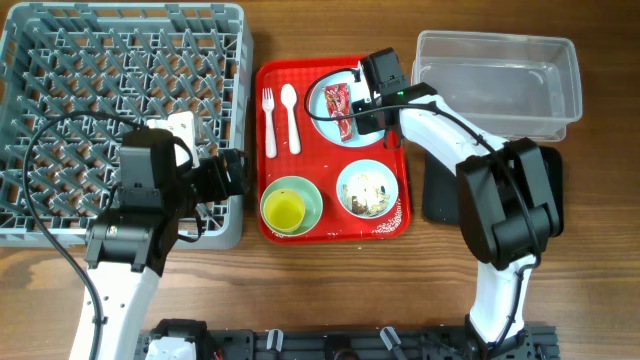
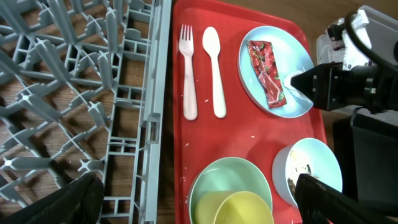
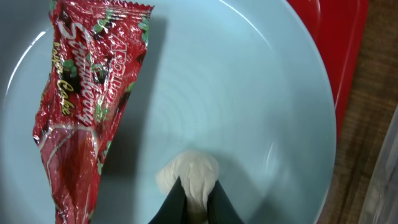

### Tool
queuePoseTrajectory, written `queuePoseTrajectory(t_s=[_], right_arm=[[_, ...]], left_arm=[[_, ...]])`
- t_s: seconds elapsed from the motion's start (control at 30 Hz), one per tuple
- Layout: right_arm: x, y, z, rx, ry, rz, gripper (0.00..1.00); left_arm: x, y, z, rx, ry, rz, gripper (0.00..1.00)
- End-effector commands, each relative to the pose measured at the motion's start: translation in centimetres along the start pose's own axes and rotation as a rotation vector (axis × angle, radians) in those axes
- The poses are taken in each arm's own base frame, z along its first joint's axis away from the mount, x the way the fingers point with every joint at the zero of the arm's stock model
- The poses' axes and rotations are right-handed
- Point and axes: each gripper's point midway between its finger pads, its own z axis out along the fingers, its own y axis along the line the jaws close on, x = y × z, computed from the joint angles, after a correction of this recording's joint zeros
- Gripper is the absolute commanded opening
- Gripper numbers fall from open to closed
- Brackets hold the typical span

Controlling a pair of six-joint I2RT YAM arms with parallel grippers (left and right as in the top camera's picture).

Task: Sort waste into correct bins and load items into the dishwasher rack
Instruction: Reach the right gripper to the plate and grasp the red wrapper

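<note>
We see bright, even light from above, with soft, short shadows on the worktop (image 1: 600, 300). Up close the wrapper (image 3: 81, 106) shades the plate (image 3: 261, 93) beside it, the napkin (image 3: 189, 171) shows little contrast, and the right gripper (image 3: 196, 186) looks dark, slightly blurred.

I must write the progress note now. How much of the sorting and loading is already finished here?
Done: nothing visible; the clear tub shows no waste. In hand: the right gripper pinches the napkin on the plate, beside the wrapper. Remaining: wrapper, scraps in one bowl; then plate, that bowl, the other bowl, cup, fork, spoon, all on the red tray, into the rack.
</note>
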Motion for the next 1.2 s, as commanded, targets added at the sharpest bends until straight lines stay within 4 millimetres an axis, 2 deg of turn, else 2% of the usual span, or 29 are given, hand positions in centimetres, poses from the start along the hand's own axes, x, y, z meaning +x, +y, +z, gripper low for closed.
queuePoseTrajectory(t_s=[0.0, 0.03, 0.07, 0.13, 0.2, 0.27, 0.37, 0.4, 0.47, 0.5, 0.53, 0.63, 0.73, 0.8, 0.87, 0.9, 0.97, 1.0, 1.07, 1.17], right_arm=[[-3.5, 0.1, -5.2, -0.031, -0.113, 0.061, 0.04], [-4.4, 0.0, -7.0, -0.031, -0.152, 0.065, 0.04], [-5.6, -0.9, -9.9, -0.009, -0.212, 0.102, 0.05], [-7.1, -3.8, -14.6, 0.068, -0.31, 0.179, 0.04], [-7.6, -6.8, -17.2, 0.135, -0.366, 0.243, 0.04], [-7.5, -9.8, -18.0, 0.186, -0.382, 0.292, 0.04], [-6.4, -13.9, -16.4, 0.24, -0.337, 0.357, 0.08], [-5.8, -15.1, -15.4, 0.256, -0.313, 0.376, 0.17], [-5.1, -16.2, -13.6, 0.256, -0.271, 0.351, 0.61], [-5.1, -15.9, -13.4, 0.238, -0.261, 0.313, 0.73], [-5.0, -15.8, -13.5, 0.235, -0.258, 0.298, 0.79], [-6.2, -13.6, -15.7, 0.181, -0.311, 0.282, 0.83], [-7.1, -8.3, -17.4, 0.008, -0.338, 0.228, 0.83], [-6.6, -4.1, -17.2, -0.101, -0.301, 0.242, 0.83], [-5.3, -0.2, -15.4, -0.149, -0.224, 0.279, 0.83], [-4.8, 1.0, -14.5, -0.15, -0.197, 0.295, 0.83], [-3.9, 2.4, -12.2, -0.099, -0.157, 0.357, 0.83], [-3.6, 3.2, -10.4, -0.058, -0.148, 0.358, 0.83], [-3.3, 4.6, -8.1, -0.034, -0.146, 0.32, 0.83], [-3.0, 5.4, -4.4, 0.019, -0.151, 0.255, 0.82]], left_arm=[[-0.4, -0.5, 0.1, 0.019, 0.004, -0.001, 1.0], [-0.3, -0.5, 0.2, 0.018, 0.007, -0.002, 1.0], [-0.3, -0.5, 0.2, 0.018, 0.007, -0.002, 1.0], [-0.3, -0.5, 0.2, 0.018, 0.008, -0.002, 1.0], [-0.3, -0.5, 0.2, 0.018, 0.008, -0.002, 1.0], [-0.3, -0.5, 0.2, 0.018, 0.008, -0.002, 1.0], [-0.3, -0.5, 0.2, 0.018, 0.008, -0.002, 1.0], [-0.3, -0.5, 0.2, 0.018, 0.008, -0.002, 1.0], [-0.3, -0.5, 0.2, 0.018, 0.008, -0.002, 1.0], [-0.3, -0.5, 0.2, 0.018, 0.008, -0.002, 1.0], [-0.3, -0.5, 0.2, 0.018, 0.008, -0.002, 1.0], [-0.3, -0.5, 0.2, 0.018, 0.008, -0.002, 1.0], [-0.3, -0.5, 0.2, 0.018, 0.008, -0.002, 1.0], [-0.3, -0.5, 0.2, 0.018, 0.008, -0.002, 1.0], [-0.3, -0.5, 0.2, 0.018, 0.008, -0.002, 1.0], [-0.3, -0.5, 0.2, 0.018, 0.008, -0.002, 1.0], [-0.3, -0.5, 0.2, 0.018, 0.008, -0.002, 1.0], [-0.3, -0.5, 0.2, 0.018, 0.008, -0.002, 1.0], [-0.3, -0.5, 0.2, 0.018, 0.008, -0.002, 1.0], [-0.3, -0.5, 0.2, 0.018, 0.008, -0.002, 1.0]])
